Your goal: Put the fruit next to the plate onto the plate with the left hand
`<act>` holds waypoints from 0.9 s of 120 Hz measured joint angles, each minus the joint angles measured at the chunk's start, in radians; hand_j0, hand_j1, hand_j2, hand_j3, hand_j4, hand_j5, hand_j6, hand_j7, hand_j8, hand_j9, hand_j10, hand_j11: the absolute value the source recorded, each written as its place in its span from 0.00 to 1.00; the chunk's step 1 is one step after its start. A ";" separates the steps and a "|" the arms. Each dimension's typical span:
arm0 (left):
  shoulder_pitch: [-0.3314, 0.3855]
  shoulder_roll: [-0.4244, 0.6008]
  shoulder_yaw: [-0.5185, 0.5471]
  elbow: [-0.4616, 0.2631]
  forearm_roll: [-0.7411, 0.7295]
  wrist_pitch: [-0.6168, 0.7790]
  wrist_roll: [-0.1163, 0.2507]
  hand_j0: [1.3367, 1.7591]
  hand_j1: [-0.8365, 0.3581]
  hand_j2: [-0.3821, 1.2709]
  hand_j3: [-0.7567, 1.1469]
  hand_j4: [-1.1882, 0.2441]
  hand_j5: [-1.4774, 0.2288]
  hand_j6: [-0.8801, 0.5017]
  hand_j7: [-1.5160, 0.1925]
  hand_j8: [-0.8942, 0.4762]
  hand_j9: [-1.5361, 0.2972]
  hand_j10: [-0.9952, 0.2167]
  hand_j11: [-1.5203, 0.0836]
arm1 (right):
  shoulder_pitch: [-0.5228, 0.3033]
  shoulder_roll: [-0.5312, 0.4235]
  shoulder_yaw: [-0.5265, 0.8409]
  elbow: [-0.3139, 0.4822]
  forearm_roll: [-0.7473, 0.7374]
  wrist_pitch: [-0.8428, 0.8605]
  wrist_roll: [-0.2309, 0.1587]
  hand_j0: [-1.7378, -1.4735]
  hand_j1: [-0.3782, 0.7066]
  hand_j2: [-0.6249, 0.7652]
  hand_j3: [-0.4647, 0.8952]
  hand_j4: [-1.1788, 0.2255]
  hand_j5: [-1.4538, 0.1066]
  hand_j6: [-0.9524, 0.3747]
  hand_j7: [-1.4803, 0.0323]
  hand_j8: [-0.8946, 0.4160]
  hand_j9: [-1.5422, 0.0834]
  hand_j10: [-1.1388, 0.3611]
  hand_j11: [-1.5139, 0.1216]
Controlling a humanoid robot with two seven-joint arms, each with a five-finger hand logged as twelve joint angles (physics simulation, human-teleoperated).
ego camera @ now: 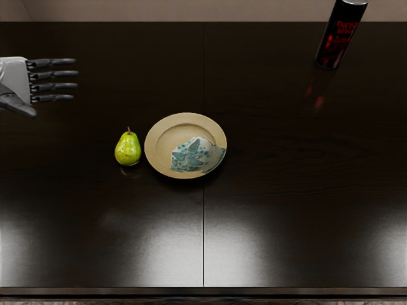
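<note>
A green pear (128, 149) stands upright on the dark table, just left of a tan plate (166, 131) and apart from its rim by a small gap. The plate carries a blue-green pattern on its lower right part. My left hand (38, 82) hovers at the far left edge, well up and left of the pear, fingers stretched straight and pointing right, holding nothing. The right hand does not show.
A dark can with a red label (339, 33) stands at the back right of the table. A seam (203, 210) runs down the table's middle. The front edge of the table lies near the bottom of the picture.
</note>
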 joint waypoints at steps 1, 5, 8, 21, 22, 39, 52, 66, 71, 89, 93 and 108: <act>0.000 0.000 0.000 0.000 0.000 0.000 0.000 0.76 0.98 0.23 0.40 0.82 0.86 0.63 0.88 0.65 0.83 0.81 0.94 | 0.000 0.000 0.000 0.000 0.000 0.000 0.000 0.30 0.03 0.45 0.34 0.84 0.93 0.72 0.98 0.68 0.95 0.76 0.93; 0.000 -0.001 0.000 0.002 0.001 0.000 0.000 0.76 0.98 0.23 0.40 0.82 0.86 0.63 0.88 0.65 0.83 0.81 0.94 | 0.000 0.000 0.000 0.000 0.000 0.001 0.000 0.30 0.03 0.45 0.34 0.84 0.93 0.72 0.98 0.68 0.95 0.76 0.93; 0.000 -0.006 0.000 0.002 0.001 0.000 0.000 0.76 0.98 0.23 0.40 0.82 0.86 0.63 0.88 0.65 0.83 0.81 0.94 | 0.000 0.000 0.000 0.000 0.000 0.002 0.000 0.30 0.03 0.45 0.34 0.84 0.93 0.72 0.98 0.68 0.95 0.76 0.93; -0.015 -0.070 -0.002 0.004 0.034 0.000 0.051 0.76 0.98 0.23 0.40 0.82 0.86 0.63 0.88 0.65 0.83 0.81 0.94 | 0.000 0.000 0.000 0.000 0.000 0.001 0.000 0.30 0.03 0.45 0.34 0.84 0.93 0.72 0.98 0.68 0.95 0.76 0.93; -0.017 -0.072 -0.003 0.004 0.039 0.000 0.056 0.76 0.98 0.23 0.40 0.82 0.86 0.63 0.88 0.65 0.83 0.81 0.94 | 0.000 0.000 0.000 0.000 0.000 0.001 0.000 0.30 0.03 0.45 0.34 0.84 0.93 0.72 0.98 0.68 0.95 0.76 0.93; -0.130 -0.129 -0.016 -0.031 0.265 0.000 0.107 0.76 0.97 0.23 0.40 0.82 0.85 0.62 0.87 0.64 0.82 0.81 0.93 | 0.000 0.000 0.000 0.000 0.000 0.000 0.000 0.30 0.03 0.45 0.34 0.84 0.93 0.72 0.98 0.68 0.95 0.76 0.93; -0.145 -0.133 -0.098 -0.171 0.523 0.000 0.158 0.76 0.96 0.23 0.40 0.81 0.84 0.61 0.86 0.63 0.81 0.79 0.92 | 0.001 0.000 0.000 0.000 0.000 0.000 0.000 0.30 0.03 0.45 0.34 0.84 0.93 0.72 0.98 0.68 0.95 0.76 0.93; -0.143 -0.135 -0.169 -0.314 0.751 0.001 0.179 0.76 0.95 0.24 0.40 0.80 0.83 0.60 0.85 0.62 0.81 0.78 0.91 | 0.001 0.000 0.000 0.000 0.000 0.000 0.000 0.30 0.03 0.45 0.34 0.84 0.93 0.72 0.98 0.68 0.95 0.76 0.93; -0.141 -0.137 -0.182 -0.352 0.808 0.022 0.182 0.76 0.94 0.24 0.40 0.79 0.82 0.60 0.85 0.61 0.80 0.77 0.90 | 0.001 0.000 0.000 0.000 0.000 0.000 0.000 0.30 0.03 0.45 0.34 0.84 0.93 0.72 0.98 0.68 0.95 0.76 0.93; -0.117 -0.186 -0.198 -0.413 0.974 0.160 0.186 0.76 0.91 0.24 0.40 0.77 0.80 0.58 0.83 0.59 0.78 0.75 0.88 | 0.003 0.000 0.000 0.000 -0.001 0.000 0.000 0.30 0.03 0.45 0.34 0.84 0.93 0.72 0.98 0.68 0.95 0.76 0.93; -0.089 -0.223 -0.197 -0.416 1.037 0.208 0.187 0.76 0.91 0.24 0.40 0.77 0.80 0.57 0.82 0.59 0.78 0.75 0.88 | 0.003 0.000 0.000 0.000 -0.001 0.000 0.000 0.30 0.03 0.45 0.34 0.84 0.93 0.72 0.98 0.68 0.95 0.76 0.93; 0.084 -0.289 -0.197 -0.428 1.243 0.420 0.183 0.76 0.90 0.24 0.40 0.76 0.80 0.57 0.82 0.58 0.77 0.74 0.87 | 0.003 0.000 0.000 0.000 -0.001 0.000 0.000 0.30 0.03 0.45 0.34 0.84 0.93 0.72 0.98 0.68 0.95 0.76 0.93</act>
